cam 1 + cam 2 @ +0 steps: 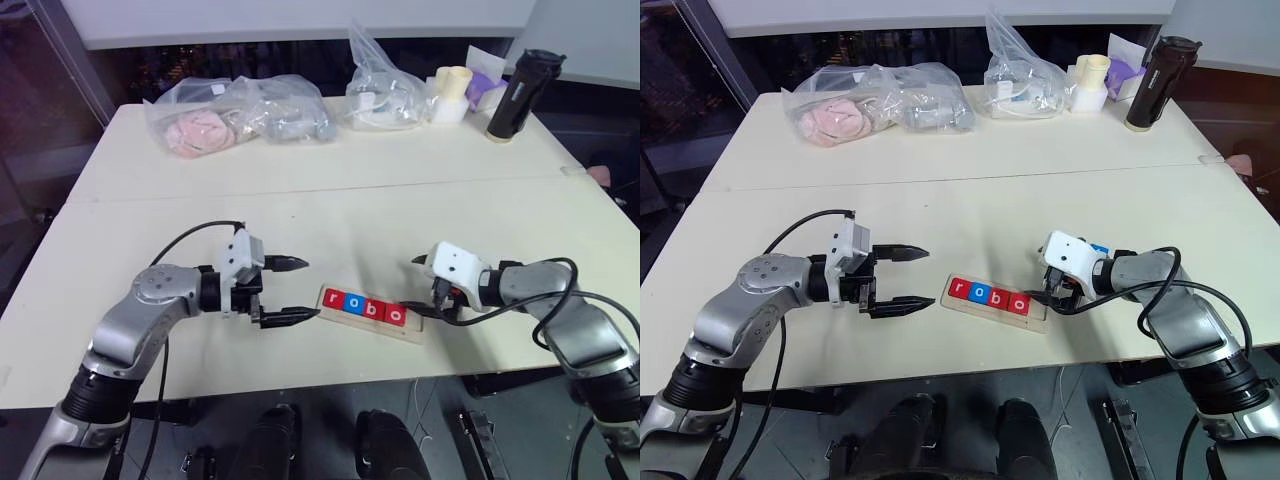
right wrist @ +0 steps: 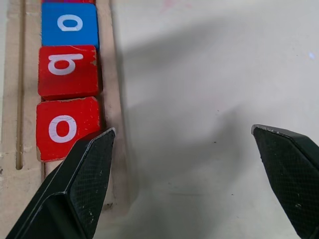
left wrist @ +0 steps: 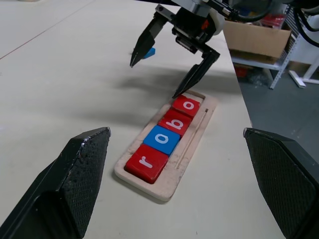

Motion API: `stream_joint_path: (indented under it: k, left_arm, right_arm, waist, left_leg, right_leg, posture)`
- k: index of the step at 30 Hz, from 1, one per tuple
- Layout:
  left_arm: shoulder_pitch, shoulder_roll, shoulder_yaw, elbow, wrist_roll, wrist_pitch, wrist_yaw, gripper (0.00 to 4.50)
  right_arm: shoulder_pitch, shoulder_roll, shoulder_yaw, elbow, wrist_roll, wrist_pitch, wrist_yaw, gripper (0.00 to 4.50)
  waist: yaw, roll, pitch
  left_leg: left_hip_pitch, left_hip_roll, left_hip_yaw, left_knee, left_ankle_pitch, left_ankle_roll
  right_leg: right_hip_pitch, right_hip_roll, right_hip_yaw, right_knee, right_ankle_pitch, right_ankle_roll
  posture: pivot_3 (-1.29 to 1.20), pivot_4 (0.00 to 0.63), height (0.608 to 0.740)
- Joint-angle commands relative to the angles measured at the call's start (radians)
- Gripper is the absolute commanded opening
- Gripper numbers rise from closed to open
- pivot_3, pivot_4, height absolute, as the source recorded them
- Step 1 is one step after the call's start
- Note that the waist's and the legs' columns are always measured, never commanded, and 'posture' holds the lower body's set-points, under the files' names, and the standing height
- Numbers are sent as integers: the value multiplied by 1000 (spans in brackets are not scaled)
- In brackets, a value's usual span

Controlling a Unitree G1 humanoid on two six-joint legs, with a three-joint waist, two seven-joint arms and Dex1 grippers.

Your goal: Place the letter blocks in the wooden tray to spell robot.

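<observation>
Down at the lower middle of the head views, the wooden tray (image 1: 372, 313) lies flat on the cream table (image 1: 330, 200), with four letter blocks (image 3: 166, 136) sitting in a row in it: red r, blue o, red b, red o, edge to edge. Its last slot on the right end is bare wood. One more blue block (image 3: 149, 52) lies on the table just past the right tool, letter not readable.

Left tool (image 1: 288, 290) hangs just left of the tray, fingers spread wide, nothing between them. Right tool (image 1: 428, 290) is at the tray's right end, also spread wide and not gripping anything; one fingertip (image 3: 181, 92) is right by the last red o.

Along the top of the frame sit clear plastic bags (image 1: 235, 118) stuffed with soft-looking stuff, plus a dark bottle (image 1: 516, 95) at upper right.
</observation>
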Motion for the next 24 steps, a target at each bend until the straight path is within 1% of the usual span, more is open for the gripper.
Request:
stream_joint_path:
  k: [1, 5, 9, 16, 19, 24]
  left_arm:
    - [-16, -3, 9, -17, -10, -11, -2, 4500]
    - [-13, -7, 8, -18, -9, -12, 1, 4500]
    - [-11, -9, 9, -18, -7, -14, 2, 4500]
    - [-11, -13, 8, -13, -7, -16, 0, 4500]
    - [-14, -14, 5, -9, -4, -19, -3, 4500]
    - [-23, -17, 2, -2, -2, -21, -7, 4500]
  right_arm:
    - [-2, -14, -44, -34, 6, 0, -7, 4485]
    - [-3, -23, -69, -28, 4, 16, -26, 4485]
    - [43, -50, -112, -85, 35, 64, -14, 4485]
    - [205, -88, -199, -254, 94, 135, -10, 4485]
    - [232, -79, -198, -268, 87, 142, -34, 4485]
    - [232, -74, -168, -242, 54, 119, -66, 4485]
  waist:
    - [0, 0, 0]
    - [0, 0, 0]
    - [3, 0, 0]
    - [2, 0, 0]
    - [-1, 0, 0]
    - [1, 0, 0]
  left_leg:
    - [0, 0, 0, 0, 0, 0]
    - [0, 0, 0, 0, 0, 0]
    - [0, 0, 0, 0, 0, 0]
    - [0, 0, 0, 0, 0, 0]
    - [0, 0, 0, 0, 0, 0]
    - [0, 0, 0, 0, 0, 0]
  right_leg:
    - [0, 0, 0, 0, 0, 0]
    - [0, 0, 0, 0, 0, 0]
    - [0, 0, 0, 0, 0, 0]
    - [0, 0, 1, 0, 0, 0]
    - [1, -1, 1, 0, 0, 0]
    - [1, -1, 1, 0, 0, 0]
  posture:
    - [0, 150, 725]
    - [0, 150, 725]
    - [0, 150, 725]
    - [0, 150, 725]
    - [0, 150, 725]
    - [0, 150, 725]
